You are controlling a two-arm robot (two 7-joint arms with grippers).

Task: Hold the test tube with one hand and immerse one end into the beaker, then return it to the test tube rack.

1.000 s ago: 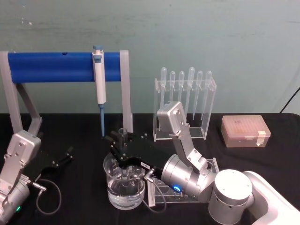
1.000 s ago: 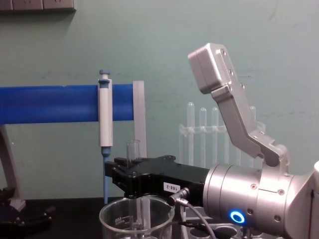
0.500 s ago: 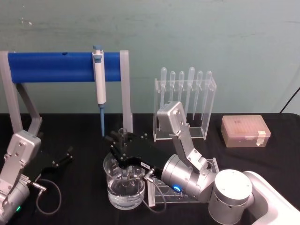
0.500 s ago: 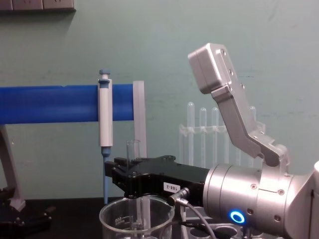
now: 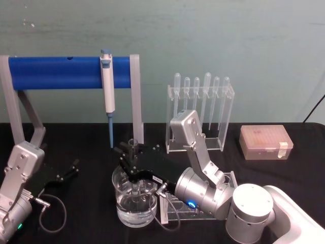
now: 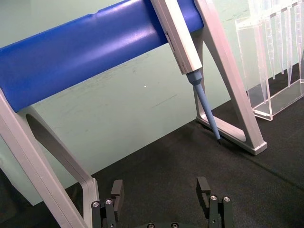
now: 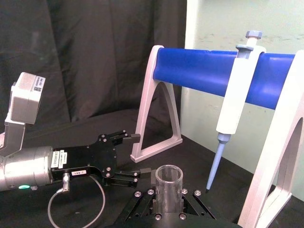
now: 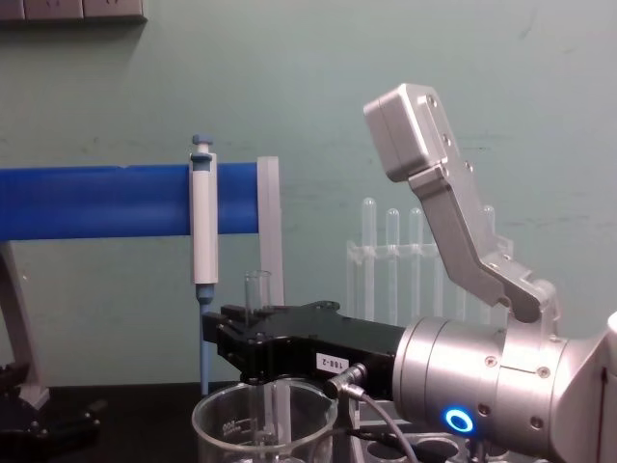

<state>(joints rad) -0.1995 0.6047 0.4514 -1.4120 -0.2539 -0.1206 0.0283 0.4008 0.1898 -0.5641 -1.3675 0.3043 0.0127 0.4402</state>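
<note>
one test tube (image 5: 133, 146), long axis upright, sits clamped in the closed right claw (image 5: 131, 161), its lower end straight below the jaws inside the beaker (image 5: 133, 206), rack (image 5: 167, 204) back behind that claw; left claw (image 5: 70, 170) parked, spread empty.

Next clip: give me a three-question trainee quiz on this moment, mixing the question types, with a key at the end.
1. True or false: the right gripper holds the test tube upright, with its lower end inside the beaker.
2. Fill in the missing word: the left gripper, parked at the robot's left, has its fingers ____.
3. Where does the pipettor hang?
A. on the blue bar
B. in the beaker
C. in the left gripper

Key: 1 true; 2 open; 3 A.
</note>
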